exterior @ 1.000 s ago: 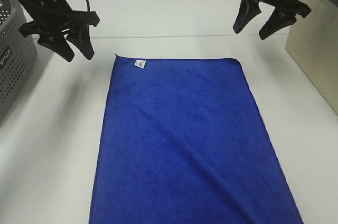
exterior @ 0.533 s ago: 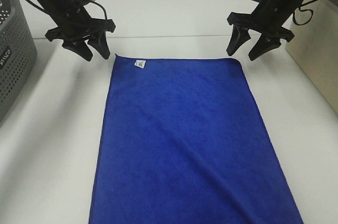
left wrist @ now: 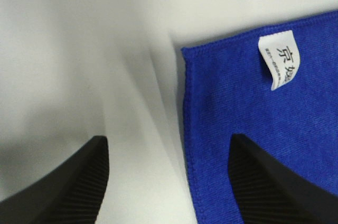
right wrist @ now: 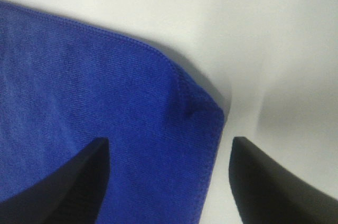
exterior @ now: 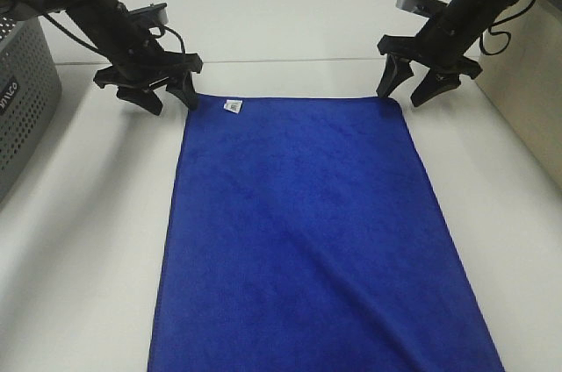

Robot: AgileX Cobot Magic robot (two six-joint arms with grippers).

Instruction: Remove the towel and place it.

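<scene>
Left gripper (exterior: 172,104) spread wide, straddling the towel's (exterior: 307,232) far-left corner by the white tag (exterior: 233,107): one finger over cloth, one over bare counter (exterior: 79,240). Right gripper (exterior: 401,96) equally wide, straddling the far-right corner. Towel lies flat on the counter, ungripped.

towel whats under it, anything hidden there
The towel lies flat on the white table, which shows along its far and side edges. The cloth has only shallow creases, no lump, but whatever it covers cannot be seen, and its near edge is out of frame.
</scene>
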